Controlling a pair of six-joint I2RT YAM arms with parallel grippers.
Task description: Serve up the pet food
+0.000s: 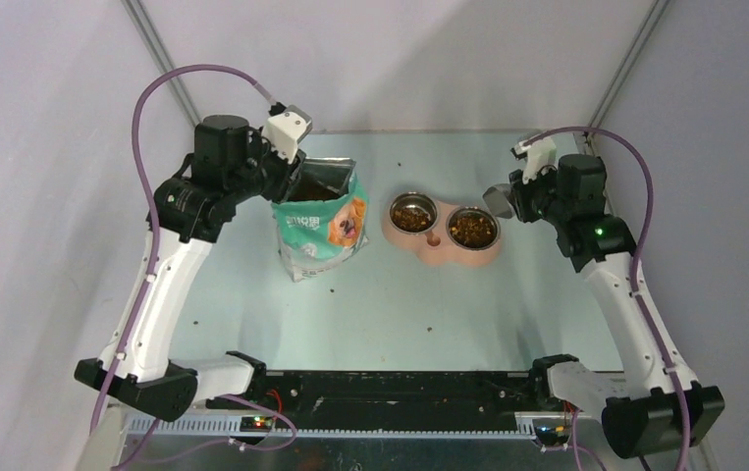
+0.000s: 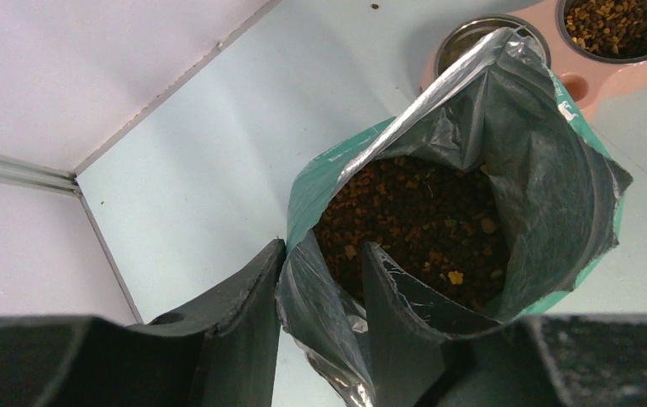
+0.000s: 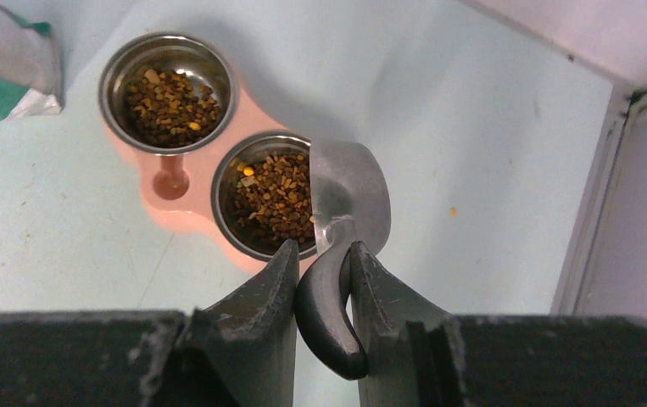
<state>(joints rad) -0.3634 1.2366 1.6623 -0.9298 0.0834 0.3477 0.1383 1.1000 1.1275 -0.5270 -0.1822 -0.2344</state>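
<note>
Toward the far side of the pale blue-green worktop (image 1: 400,304), a teal-green foil bag printed with a golden dog (image 1: 316,231) is standing upright with its silver-lined mouth gaping. Just to its right, a pink plastic feeder (image 1: 434,249) is holding two round steel bowls side by side.

The pet food (image 2: 413,212), small brown dry pellets with a few golden ones among them, is lying in a loose heap down inside the bag. More of it is sitting in the left bowl (image 1: 411,214) and the right bowl (image 1: 472,229). A few stray pellets are lying on the worktop near the bag.

From where I am standing, the left tool (image 2: 321,254) is reaching over the bag's far-left corner. Its two dark fingers (image 2: 248,297) are standing apart, one outside the foil and one inside, with the crumpled rim running loosely between them rather than being pinched flat.

Over on the right, the right tool (image 3: 322,250) is clamping the curved black handle of a grey metal scoop (image 3: 349,191). The scoop's shiny cup is pointing away from the fingers and hanging over the right rim of the right bowl, overlapping the pellets there in the wrist view. Whether the cup is touching that rim, I cannot tell.
</note>
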